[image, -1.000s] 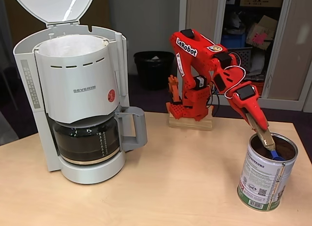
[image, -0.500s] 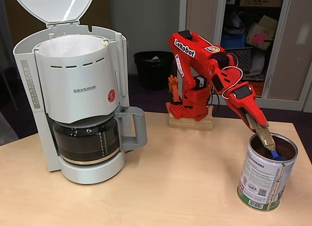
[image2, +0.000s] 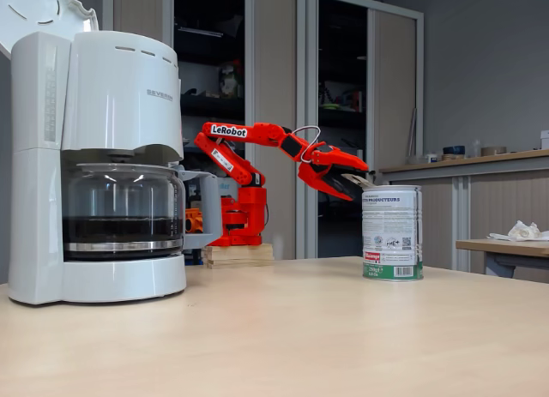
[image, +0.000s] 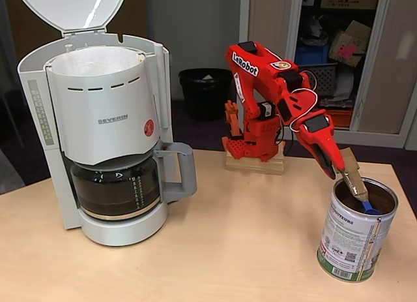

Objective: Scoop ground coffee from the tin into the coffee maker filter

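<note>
The tin is placed on the desk at about 4 o'clock in a fixed view, well apart from the white Severin coffee maker, which is seen at 9 o'clock with its lid raised. The coffee maker filter is seen as white paper in the top basket. The red arm is bent down from 12 o'clock toward the tin. The end effector is open beside a brown-handled scoop, whose blue end is lowered inside the tin's mouth. A glass carafe with dark liquid is seated under the basket.
</note>
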